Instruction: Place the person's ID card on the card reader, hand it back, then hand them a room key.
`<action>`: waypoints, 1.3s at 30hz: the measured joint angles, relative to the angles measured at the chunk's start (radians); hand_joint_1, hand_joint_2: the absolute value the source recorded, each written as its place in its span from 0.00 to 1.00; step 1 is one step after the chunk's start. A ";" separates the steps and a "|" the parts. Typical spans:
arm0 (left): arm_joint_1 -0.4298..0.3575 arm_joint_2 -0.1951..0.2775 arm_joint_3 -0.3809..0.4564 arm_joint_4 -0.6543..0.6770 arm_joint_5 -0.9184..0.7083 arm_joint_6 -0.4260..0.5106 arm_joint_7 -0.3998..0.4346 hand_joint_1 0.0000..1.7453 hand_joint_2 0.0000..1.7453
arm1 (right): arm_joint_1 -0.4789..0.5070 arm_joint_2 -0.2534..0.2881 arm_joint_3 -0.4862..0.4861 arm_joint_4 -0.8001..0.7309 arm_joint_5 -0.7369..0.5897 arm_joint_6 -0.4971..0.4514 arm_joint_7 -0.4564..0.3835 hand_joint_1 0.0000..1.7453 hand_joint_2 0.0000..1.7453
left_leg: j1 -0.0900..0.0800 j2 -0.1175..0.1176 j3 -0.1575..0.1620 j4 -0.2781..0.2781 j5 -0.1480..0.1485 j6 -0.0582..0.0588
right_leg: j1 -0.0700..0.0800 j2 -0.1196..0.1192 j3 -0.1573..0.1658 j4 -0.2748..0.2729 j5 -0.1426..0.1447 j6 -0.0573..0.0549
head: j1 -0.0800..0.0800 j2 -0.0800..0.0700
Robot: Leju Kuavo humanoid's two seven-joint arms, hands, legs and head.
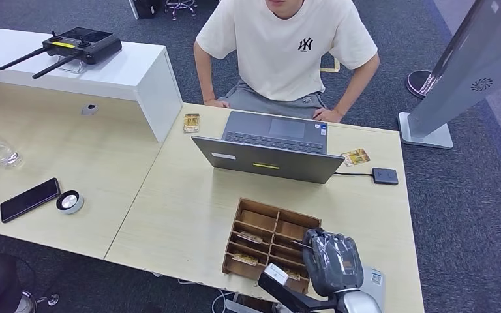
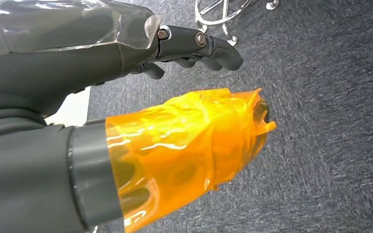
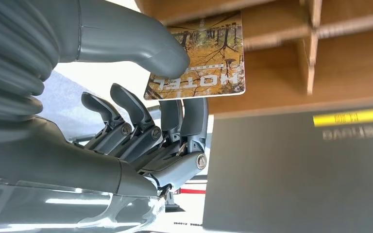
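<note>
Now right robot hand (image 3: 141,111) pinches room key (image 3: 199,58).

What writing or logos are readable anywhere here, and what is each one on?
"HOTEL": on the key card pinched by the right robot hand, seen upside down.
"NY" logo: on the person's T-shirt.
Yellow sticker and the brand mark beside it on the laptop lid: too blurred to read.
Cards on the desk: too small to read.
</note>
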State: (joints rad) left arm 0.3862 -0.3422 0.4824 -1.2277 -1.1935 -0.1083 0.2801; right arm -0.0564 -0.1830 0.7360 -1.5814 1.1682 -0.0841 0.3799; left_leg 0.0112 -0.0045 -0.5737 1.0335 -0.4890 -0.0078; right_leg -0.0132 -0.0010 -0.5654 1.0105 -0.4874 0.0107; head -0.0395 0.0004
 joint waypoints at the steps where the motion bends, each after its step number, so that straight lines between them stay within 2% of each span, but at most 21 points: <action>1: 0.001 0.000 0.000 0.000 0.004 0.002 0.004 0.00 0.00 | 0.004 0.000 -0.006 -0.017 -0.001 -0.001 0.000 0.97 1.00 | 0.000 0.000 0.000 0.000 0.000 0.000 | 0.000 0.000 0.000 0.000 0.000 0.000 | 0.000 0.000; 12: 0.039 0.000 -0.027 -0.011 0.079 0.016 0.053 0.00 0.00 | 0.065 -0.009 -0.091 -0.248 -0.105 0.003 0.006 0.98 1.00 | 0.000 0.000 0.000 0.000 0.000 0.000 | 0.000 0.000 0.000 0.000 0.000 0.000 | 0.000 0.000; 20: 0.070 0.000 -0.058 -0.041 0.132 0.032 0.084 0.00 0.00 | 0.116 -0.013 -0.159 -0.395 -0.239 -0.009 -0.037 1.00 1.00 | 0.000 0.000 0.000 0.000 0.000 0.000 | 0.000 0.000 0.000 0.000 0.000 0.000 | 0.000 0.000; 28: 0.093 0.000 -0.083 -0.072 0.156 0.037 0.097 0.00 0.00 | 0.143 -0.013 -0.192 -0.466 -0.321 -0.050 -0.098 1.00 1.00 | 0.000 0.000 0.000 0.000 0.000 0.000 | 0.000 0.000 0.000 0.000 0.000 0.000 | 0.000 0.000; 39: 0.104 0.000 -0.100 -0.091 0.161 0.041 0.098 0.00 0.00 | 0.147 -0.013 -0.213 -0.485 -0.348 -0.069 -0.117 1.00 1.00 | 0.000 0.000 0.000 0.000 0.000 0.000 | 0.000 0.000 0.000 0.000 0.000 0.000 | 0.000 0.000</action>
State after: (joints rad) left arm 0.4898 -0.3422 0.3826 -1.3186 -1.0328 -0.0674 0.3778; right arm 0.0908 -0.1956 0.5232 -2.0662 0.8197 -0.1535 0.2627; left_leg 0.0112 -0.0043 -0.5736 1.0335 -0.4890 -0.0078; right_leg -0.0133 -0.0010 -0.5652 1.0105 -0.4873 0.0107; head -0.0395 0.0004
